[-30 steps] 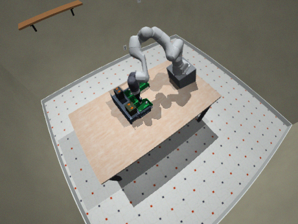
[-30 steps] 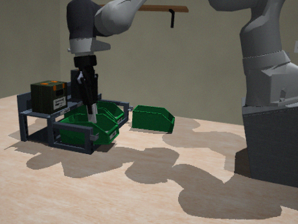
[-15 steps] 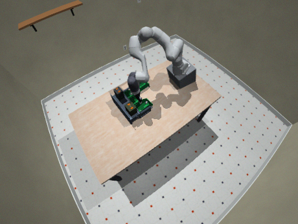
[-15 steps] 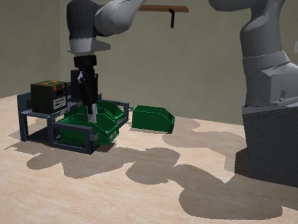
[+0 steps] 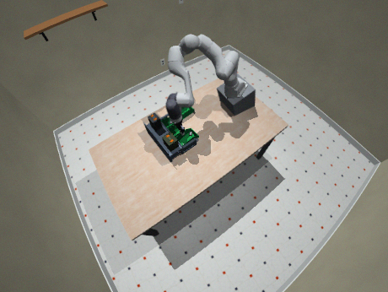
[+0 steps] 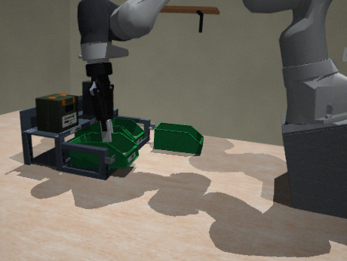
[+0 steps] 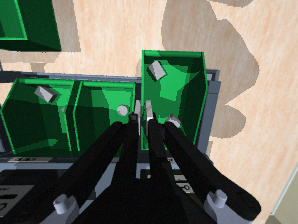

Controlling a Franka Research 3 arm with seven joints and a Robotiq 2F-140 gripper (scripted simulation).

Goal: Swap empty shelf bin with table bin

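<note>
Exterior and wrist views: your black two-finger gripper (image 5: 182, 130) (image 6: 107, 132) (image 7: 143, 107) points down at the near end bay of the dark blue-grey metal shelf (image 5: 158, 140) (image 6: 59, 154) (image 7: 209, 117). Its fingers are parted by only a narrow slit, one on each side of the side wall of the green open-front bin with grey parts (image 5: 188, 137) (image 6: 122, 148) (image 7: 175, 92); you have no clamped hold on it. That bin is in the end bay, its long axis running from the shelf's rear to its front, open front outward on the robot-base side. Its front reaches out past the front lip, farther than the fronts of the two neighbouring green bins (image 7: 37, 122) (image 7: 102, 127); you cannot tell whether its base is seated or quite level. Two grey parts (image 7: 156, 70) (image 7: 173, 121) lie inside it, one near the front, one farther in. The separate green open bin (image 5: 185, 112) (image 6: 175, 138) (image 7: 42, 27) stands upright on the pale wood table top (image 5: 190, 181) (image 6: 226, 234) (image 7: 105, 30), in front of the shelf and apart from it, its long axis pointing away from the shelf, sloped open front toward the robot base.
</note>
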